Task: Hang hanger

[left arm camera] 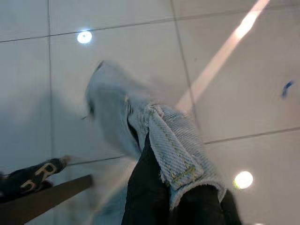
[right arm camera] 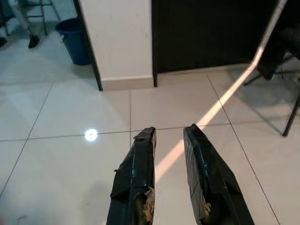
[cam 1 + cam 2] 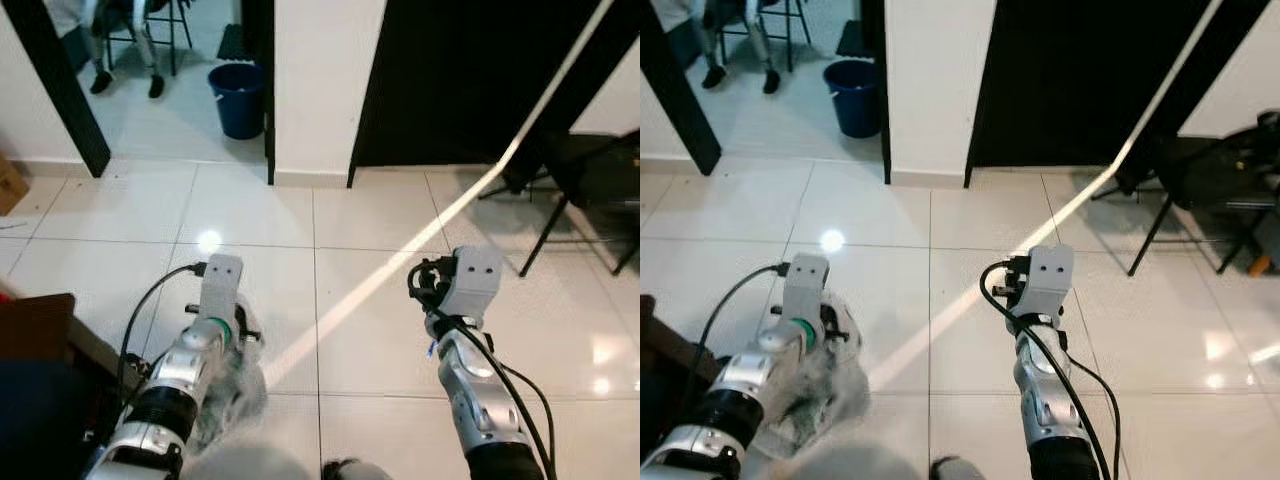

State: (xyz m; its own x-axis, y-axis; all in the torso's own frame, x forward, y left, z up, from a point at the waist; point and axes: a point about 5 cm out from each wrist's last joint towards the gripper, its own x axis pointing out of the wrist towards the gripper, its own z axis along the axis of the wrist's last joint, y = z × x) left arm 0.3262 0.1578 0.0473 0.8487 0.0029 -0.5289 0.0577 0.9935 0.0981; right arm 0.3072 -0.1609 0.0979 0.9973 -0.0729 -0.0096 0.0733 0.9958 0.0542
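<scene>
Floor: pale glossy tiles with thin grout lines, crossed by a long diagonal streak of light and dotted with round lamp reflections.

Wall section: white, standing between two openings; the opening to its right is black and unlit.

Doorway room, far left: a seated person's legs and dark shoes beside the legs of a chair.

Folding chair: black frame, far right, standing on the tiles.

Bucket: dark blue, just inside the left opening, close to the wall section.

Brown furniture edge: low at the left, just beside the left arm.

Denim garment: light blue, bunched, hanging below the left gripper above the tiles. The left fingers are clamped on its stitched hem. No hanger can be made out on it.

Right gripper: held forward over bare tiles, its two black fingers slightly apart with nothing between them.
</scene>
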